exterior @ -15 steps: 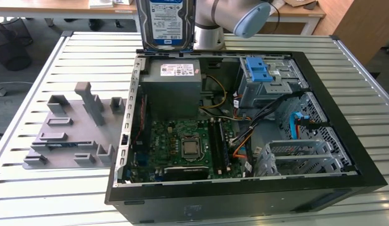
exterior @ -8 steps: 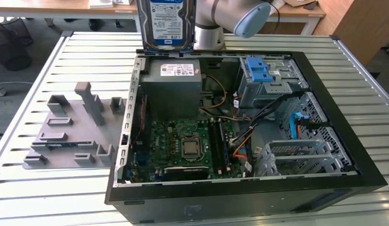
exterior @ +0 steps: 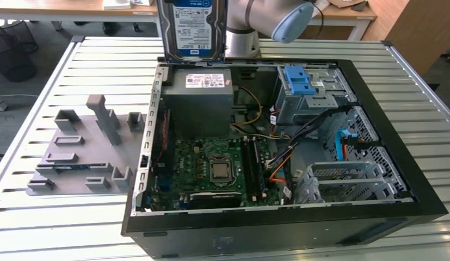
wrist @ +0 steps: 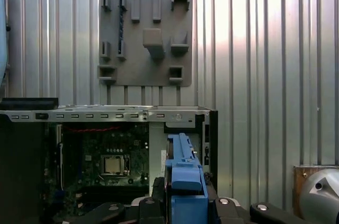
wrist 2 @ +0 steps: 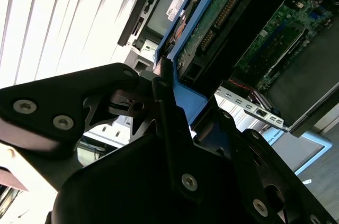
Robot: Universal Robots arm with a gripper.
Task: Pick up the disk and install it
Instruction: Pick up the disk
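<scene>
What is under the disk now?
The disk hangs over the open computer case, above its grey power-supply box. In the first wrist view, the disk covers part of that box.

I see the disk [exterior: 191, 27] upright, label facing camera, above the open case's [exterior: 283, 213] far edge, over the power supply [exterior: 198, 103]. Grey fixture plate [exterior: 79, 147] on counter [exterior: 65, 228], exterior view's left of case.

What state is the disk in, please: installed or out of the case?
Out: the disk hangs upright above the computer case, held by the gripper.
</scene>
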